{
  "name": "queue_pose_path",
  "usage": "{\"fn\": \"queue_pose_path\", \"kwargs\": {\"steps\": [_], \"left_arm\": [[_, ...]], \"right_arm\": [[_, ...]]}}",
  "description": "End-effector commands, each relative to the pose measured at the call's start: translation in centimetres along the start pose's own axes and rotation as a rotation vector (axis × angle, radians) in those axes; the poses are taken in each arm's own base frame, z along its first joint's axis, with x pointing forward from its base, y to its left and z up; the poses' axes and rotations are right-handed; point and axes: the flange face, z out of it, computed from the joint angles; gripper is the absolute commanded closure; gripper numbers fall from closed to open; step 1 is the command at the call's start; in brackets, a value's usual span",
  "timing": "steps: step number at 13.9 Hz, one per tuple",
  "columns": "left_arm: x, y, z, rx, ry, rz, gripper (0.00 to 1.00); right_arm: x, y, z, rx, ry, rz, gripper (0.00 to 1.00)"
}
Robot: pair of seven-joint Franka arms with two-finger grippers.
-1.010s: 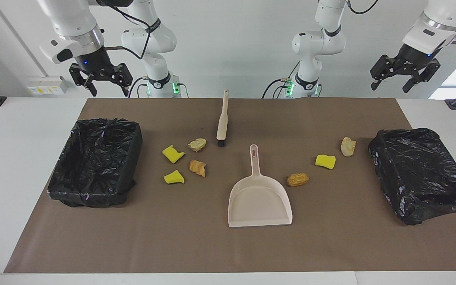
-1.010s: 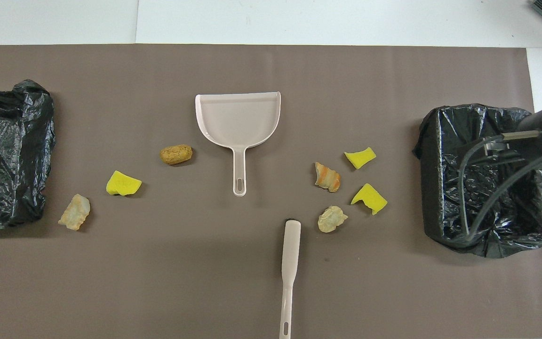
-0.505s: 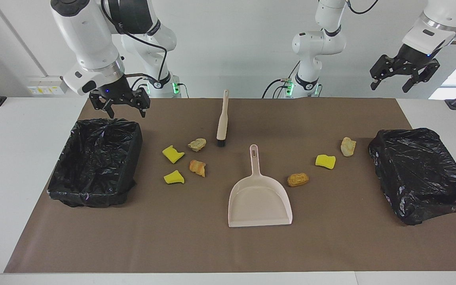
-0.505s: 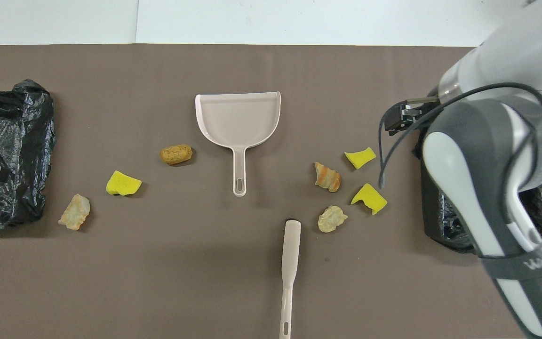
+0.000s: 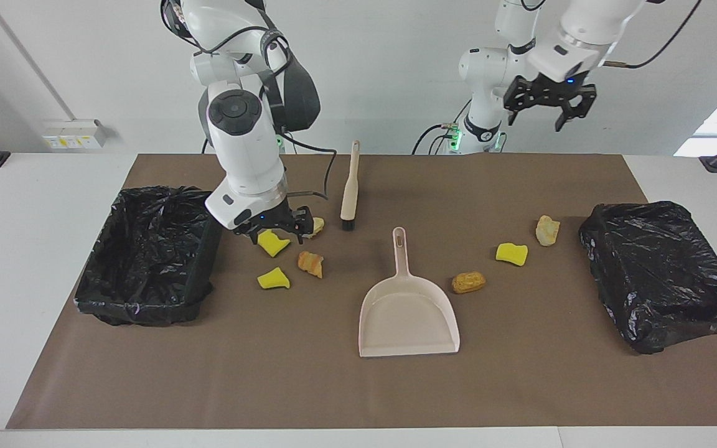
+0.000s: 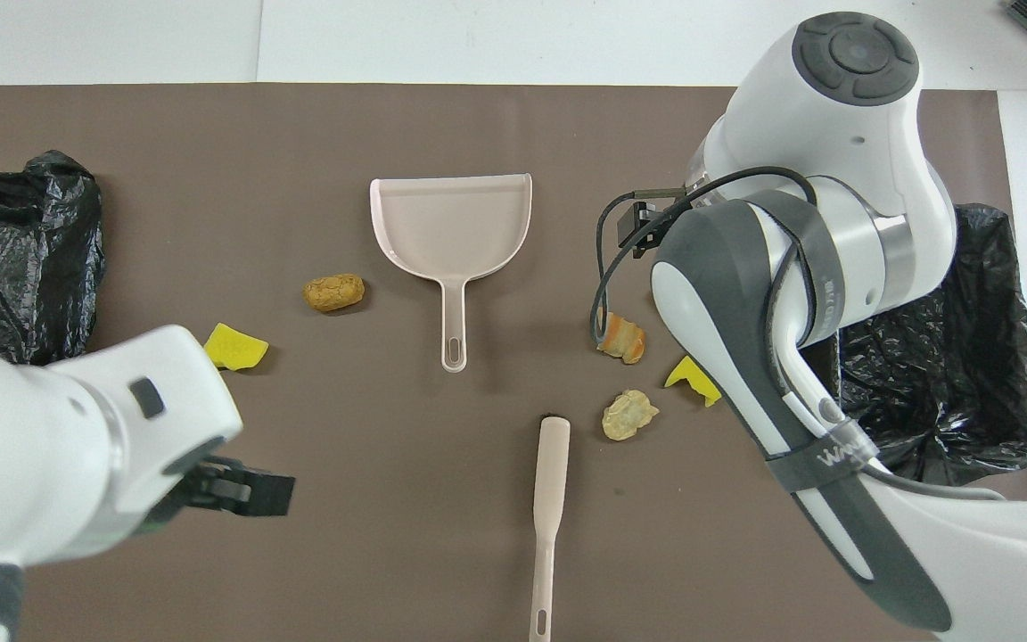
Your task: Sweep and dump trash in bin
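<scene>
Your right gripper point(image 5: 273, 234) hangs open over a yellow sponge chunk point(image 5: 271, 242) at three o'clock of an empty black-lined bin point(image 5: 150, 255). The trash point(image 5: 310, 264) lies scattered on the bench point(image 5: 35, 249) around the empty dustpan point(image 5: 408, 311). The left gripper point(image 5: 550, 107) is moving, open. Another black-lined bin point(image 5: 660, 274) sits at the dustpan's three o'clock.

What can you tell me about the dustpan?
The dustpan is pale beige and looks like smooth plastic. It has a wide, shallow scoop with low walls and a thin straight handle with a slot near its tip. It lies flat on the brown mat in the middle of the table, handle pointing toward the robots, open edge away from them. It is empty, and nothing touches it.
</scene>
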Motion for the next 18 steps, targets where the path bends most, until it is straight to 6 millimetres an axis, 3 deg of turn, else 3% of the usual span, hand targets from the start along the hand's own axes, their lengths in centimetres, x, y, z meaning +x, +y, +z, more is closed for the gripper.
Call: {"fn": "queue_pose_path", "kwargs": {"steps": [1,2,5,7,9,11,15,18], "left_arm": [[-3.6,5.9,4.9,-0.005,0.014,-0.019,0.0],[-4.2,8.9,6.6,-0.015,0.045,-0.034,0.0],[-5.9,15.4,11.9,-0.045,0.091,-0.092,0.0],[-5.6,20.0,15.8,-0.05,0.084,-0.148,0.0],[-5.5,24.6,20.9,-0.055,0.076,-0.233,0.0],[-5.1,26.7,24.6,-0.051,0.071,-0.242,0.0],[-6.0,28.3,27.6,-0.029,0.053,-0.217,0.0],[-6.1,28.4,27.9,-0.021,0.047,-0.216,0.0]], "right_arm": [[0.7,-0.1,-0.5,0.038,0.03,0.025,0.0],[0.7,-0.1,0.1,0.035,0.026,0.025,0.0],[0.8,0.3,0.1,0.028,0.027,0.022,0.0],[0.7,0.4,0.2,0.025,0.025,0.017,0.0],[0.7,0.5,0.2,0.021,0.027,0.015,0.0],[0.7,0.5,0.4,0.021,0.027,0.015,0.0],[0.6,0.4,0.3,0.021,0.028,0.014,0.0],[0.6,0.4,0.3,0.021,0.028,0.014,0.0]]}}
